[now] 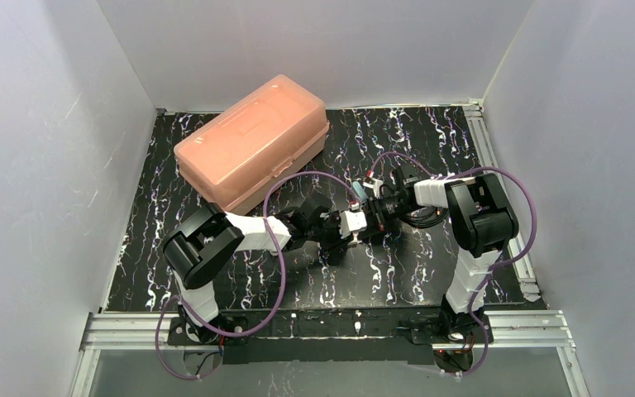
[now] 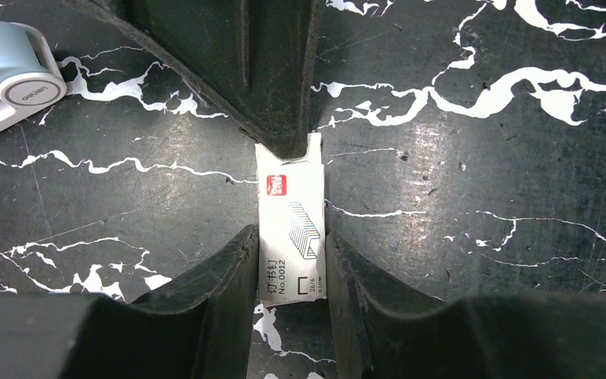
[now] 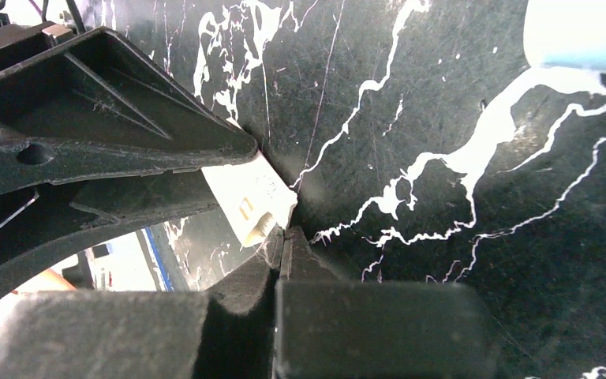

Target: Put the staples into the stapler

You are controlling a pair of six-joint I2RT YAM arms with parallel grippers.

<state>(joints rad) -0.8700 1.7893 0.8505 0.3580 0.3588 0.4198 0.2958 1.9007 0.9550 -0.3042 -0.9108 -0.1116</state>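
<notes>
Plain white walls enclose a black tabletop — white-veined.

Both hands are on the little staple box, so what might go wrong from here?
The left hand grips the staple box only by its sides, so the right hand working at its end may twist it loose. If it pops open, its contents may scatter over the table.

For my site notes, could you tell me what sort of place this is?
Probably a robot lab test cell: white panel walls enclose a black marbled tabletop framed by aluminium rails, with a left arm and a right arm mounted.
</notes>
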